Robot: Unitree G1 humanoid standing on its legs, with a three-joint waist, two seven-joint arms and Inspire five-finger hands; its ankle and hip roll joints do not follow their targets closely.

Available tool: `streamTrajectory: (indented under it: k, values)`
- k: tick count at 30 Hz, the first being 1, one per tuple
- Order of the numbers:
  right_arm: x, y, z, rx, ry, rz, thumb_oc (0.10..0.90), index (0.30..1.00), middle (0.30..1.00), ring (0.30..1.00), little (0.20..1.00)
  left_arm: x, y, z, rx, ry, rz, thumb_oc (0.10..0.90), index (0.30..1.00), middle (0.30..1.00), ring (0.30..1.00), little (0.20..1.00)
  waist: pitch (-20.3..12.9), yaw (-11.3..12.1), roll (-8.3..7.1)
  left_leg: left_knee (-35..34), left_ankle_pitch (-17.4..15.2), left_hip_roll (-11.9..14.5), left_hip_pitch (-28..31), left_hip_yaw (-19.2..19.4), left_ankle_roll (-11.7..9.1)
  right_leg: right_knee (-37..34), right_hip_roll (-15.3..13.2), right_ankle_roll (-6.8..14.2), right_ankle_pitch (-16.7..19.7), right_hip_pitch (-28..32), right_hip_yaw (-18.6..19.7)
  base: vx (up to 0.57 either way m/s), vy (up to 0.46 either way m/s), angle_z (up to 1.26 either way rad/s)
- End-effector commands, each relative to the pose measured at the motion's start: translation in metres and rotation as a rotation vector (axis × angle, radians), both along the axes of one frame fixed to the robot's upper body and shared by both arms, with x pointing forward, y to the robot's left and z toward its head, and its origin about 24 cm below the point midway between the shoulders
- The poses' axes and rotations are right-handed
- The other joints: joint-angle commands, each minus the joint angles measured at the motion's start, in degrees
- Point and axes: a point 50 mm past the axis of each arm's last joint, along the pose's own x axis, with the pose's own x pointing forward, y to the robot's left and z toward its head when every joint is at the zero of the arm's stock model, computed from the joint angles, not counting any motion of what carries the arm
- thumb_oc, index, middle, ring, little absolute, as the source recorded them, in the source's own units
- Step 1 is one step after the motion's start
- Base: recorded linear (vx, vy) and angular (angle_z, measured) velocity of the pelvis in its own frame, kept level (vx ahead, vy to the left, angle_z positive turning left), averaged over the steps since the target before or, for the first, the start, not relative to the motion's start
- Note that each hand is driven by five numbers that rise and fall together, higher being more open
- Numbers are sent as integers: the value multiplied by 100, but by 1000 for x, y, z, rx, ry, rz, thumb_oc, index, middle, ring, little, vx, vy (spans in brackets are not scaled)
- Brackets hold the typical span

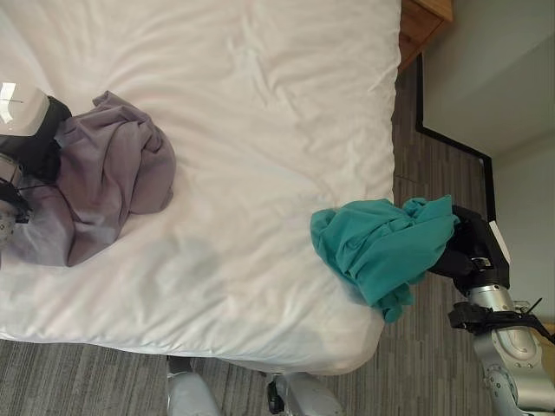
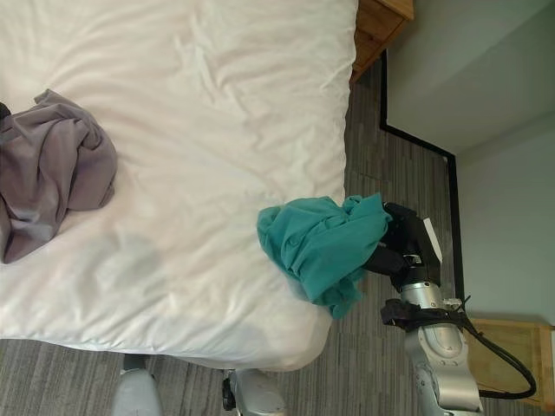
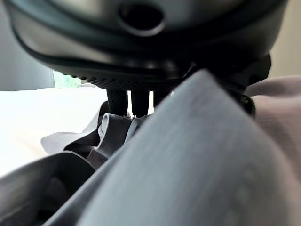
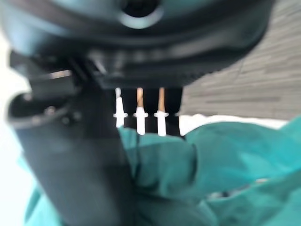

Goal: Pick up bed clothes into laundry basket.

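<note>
A grey-purple garment (image 1: 113, 173) lies bunched at the left side of the white bed (image 1: 260, 104). My left hand (image 1: 39, 152) rests on its left edge; in the left wrist view the grey cloth (image 3: 197, 165) runs between the thumb and the fingers (image 3: 131, 101), which dip into the folds. A teal garment (image 1: 377, 243) hangs crumpled over the bed's right edge near the front corner. My right hand (image 1: 473, 247) is shut on it from the floor side; in the right wrist view the teal cloth (image 4: 235, 160) is pinched between thumb and fingers.
A wooden nightstand (image 1: 425, 26) stands past the bed's far right corner. Grey carpet (image 1: 434, 156) runs along the bed's right side to a wall with a black baseboard (image 1: 451, 143). A wooden piece (image 2: 512, 347) shows at the lower right.
</note>
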Motion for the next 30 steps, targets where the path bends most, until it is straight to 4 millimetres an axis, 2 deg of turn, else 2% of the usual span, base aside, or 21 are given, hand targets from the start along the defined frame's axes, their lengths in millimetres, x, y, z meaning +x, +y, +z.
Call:
streamTrajectory:
  k: [1,5,6,8,9,10,12,13,15,19,21,22,23,26,29,30]
  values:
    - [-8,-20,50,-34,-268,-110,400,300,300,300,300,-12,-9,38,-99,-241,-126,400,300,300,300,300,-447,130,-38,27,-714,-125,350,186,304,228,-605,454,-287,-117,-59,0,0,0]
    - [-7,-23,49,-27,-264,-130,400,300,300,300,300,-20,-22,61,-232,-402,-254,400,300,300,300,300,-566,139,110,25,-741,-174,443,197,314,272,-647,451,-328,-59,-62,0,0,0]
    - [-7,-23,49,-29,-265,-130,400,300,300,300,300,-21,-21,61,-237,-403,-254,400,300,300,300,300,-557,138,120,27,-746,-173,450,200,315,276,-647,452,-332,-54,-59,18,33,3]
    - [-5,-26,50,-26,-264,-144,400,300,300,300,300,-25,-21,67,-317,-459,-303,400,300,300,300,300,-668,133,272,25,-771,-217,552,216,320,317,-688,452,-369,14,-70,15,36,5]
    - [-5,-26,50,-26,-264,-144,400,300,300,300,300,-26,-21,67,-318,-460,-302,400,300,300,300,300,-666,131,273,25,-772,-217,555,216,320,318,-687,452,-370,16,-70,17,58,1]
    - [-3,-26,50,-21,-265,-149,400,300,300,300,300,-28,-23,70,-390,-495,-351,400,300,300,300,300,-779,133,431,17,-808,-271,662,222,333,338,-744,458,-405,104,-64,22,62,-2]
    - [-1,-27,50,-16,-263,-158,400,300,300,300,300,-28,-25,69,-439,-498,-385,400,300,300,300,300,-868,154,546,17,-830,-299,738,219,344,366,-786,459,-451,185,-73,18,37,-1]
    - [-1,-27,50,-17,-263,-157,400,300,300,300,300,-28,-25,69,-440,-498,-384,400,300,300,300,300,-865,152,548,17,-831,-300,743,219,344,366,-786,460,-452,190,-74,29,34,5]
    - [0,-26,50,-16,-261,-159,400,300,300,300,300,-31,-27,71,-427,-494,-396,400,300,300,300,300,-983,156,671,19,-858,-324,854,221,348,416,-817,470,-506,259,-94,20,24,7]
    - [1,-27,49,-19,-251,-159,400,300,300,300,300,-36,-25,76,-400,-492,-389,400,300,300,300,300,-1086,169,753,19,-884,-338,972,249,348,376,-840,463,-518,385,-105,11,4,0]
    - [2,-26,49,-20,-246,-146,400,300,300,300,300,-41,-27,90,-354,-504,-398,400,300,300,300,300,-1198,142,835,14,-895,-341,1053,243,350,357,-854,473,-534,482,-126,0,0,0]
    - [2,-26,49,-19,-246,-147,400,300,300,300,300,-41,-27,90,-353,-504,-399,400,300,300,300,300,-1196,143,831,15,-895,-342,1053,240,350,355,-855,473,-534,486,-129,0,0,0]
    - [4,-25,49,-20,-239,-135,400,300,300,300,300,-44,-32,106,-339,-537,-432,400,300,300,300,300,-1277,86,921,10,-900,-352,1095,225,349,370,-880,489,-547,537,-131,0,0,0]
    - [5,-22,47,-20,-228,-118,400,300,300,300,300,-44,-41,123,-323,-570,-476,400,300,300,300,300,-1370,28,1034,12,-909,-368,1138,196,354,400,-921,511,-558,590,-148,-3,0,4]
    - [6,-21,45,-10,-226,-114,400,300,300,300,300,-41,-51,134,-351,-596,-543,400,300,300,300,300,-1438,50,1082,15,-908,-395,1165,181,361,424,-947,530,-553,618,-167,6,1,10]
    - [8,-19,45,-8,-226,-105,400,300,300,300,300,-39,-56,140,-380,-608,-582,400,300,300,300,300,-1486,24,1163,36,-872,-417,1177,189,363,452,-971,537,-505,621,-164,56,-2,12]
